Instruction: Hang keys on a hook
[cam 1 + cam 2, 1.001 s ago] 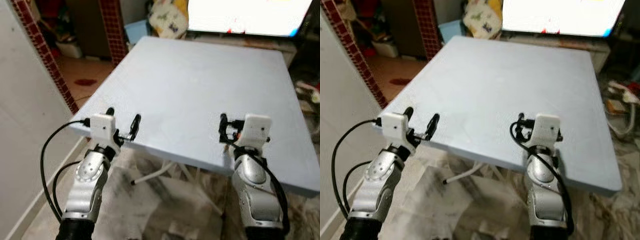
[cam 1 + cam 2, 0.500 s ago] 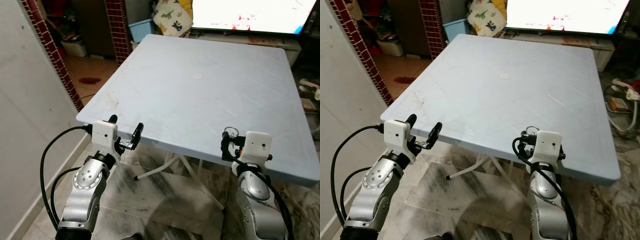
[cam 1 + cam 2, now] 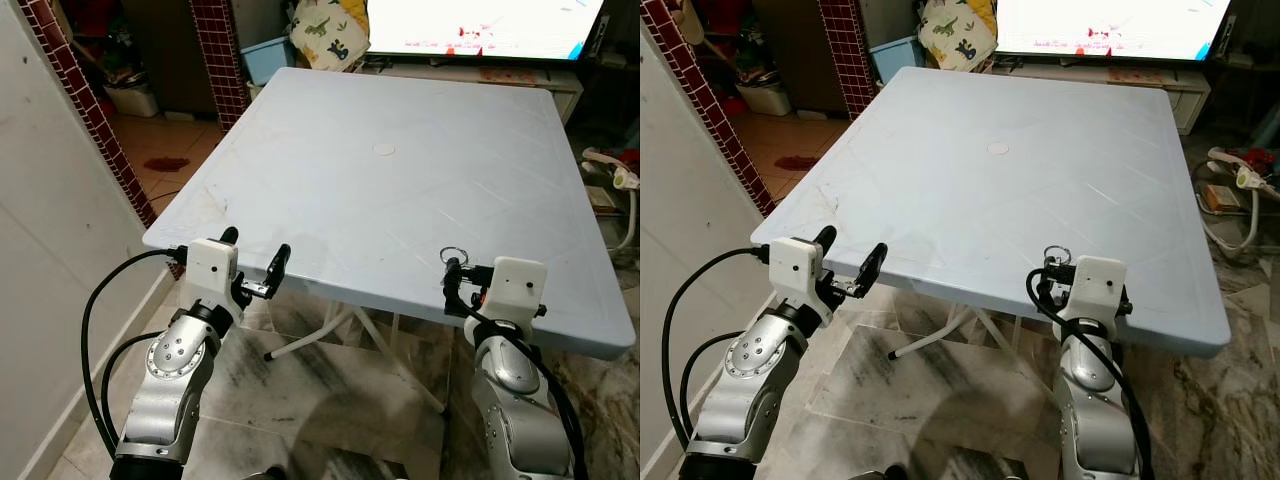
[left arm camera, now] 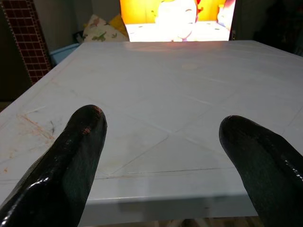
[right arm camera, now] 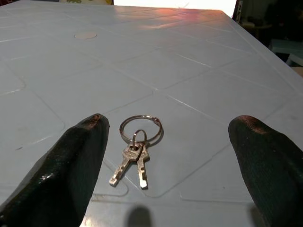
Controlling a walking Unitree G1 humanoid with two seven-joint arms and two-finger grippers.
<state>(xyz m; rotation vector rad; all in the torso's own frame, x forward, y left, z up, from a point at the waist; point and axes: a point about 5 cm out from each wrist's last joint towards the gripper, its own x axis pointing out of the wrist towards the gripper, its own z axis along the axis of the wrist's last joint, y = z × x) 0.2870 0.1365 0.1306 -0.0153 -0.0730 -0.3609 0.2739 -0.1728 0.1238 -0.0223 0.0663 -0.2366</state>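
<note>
Two small silver keys on a ring (image 5: 136, 148) lie flat on the pale blue plastic table (image 3: 400, 150), close to its front edge on the right. My right gripper (image 5: 170, 125) is open at that edge, level with the tabletop, and the keys lie between and just ahead of its black fingertips (image 5: 87, 137) without touching them. From the head camera the ring (image 3: 453, 256) shows just beyond the right gripper (image 3: 468, 280). My left gripper (image 3: 252, 255) is open and holds nothing at the table's front left edge, fingers (image 4: 80, 142) pointing across the top.
A lit TV screen (image 3: 480, 25) stands behind the table. A brick pillar (image 3: 215, 50), a blue bin (image 3: 265, 55) and a printed cushion (image 3: 325, 30) are at the back left. A white wall (image 3: 40, 250) runs along my left. Cables (image 3: 610, 180) lie right of the table, whose white legs (image 3: 330, 330) stand underneath.
The whole picture shifted, so the camera moved back and more of the table shows. Both grippers still sit at the front edge, the right one lower than before. The key ring has come into view.
</note>
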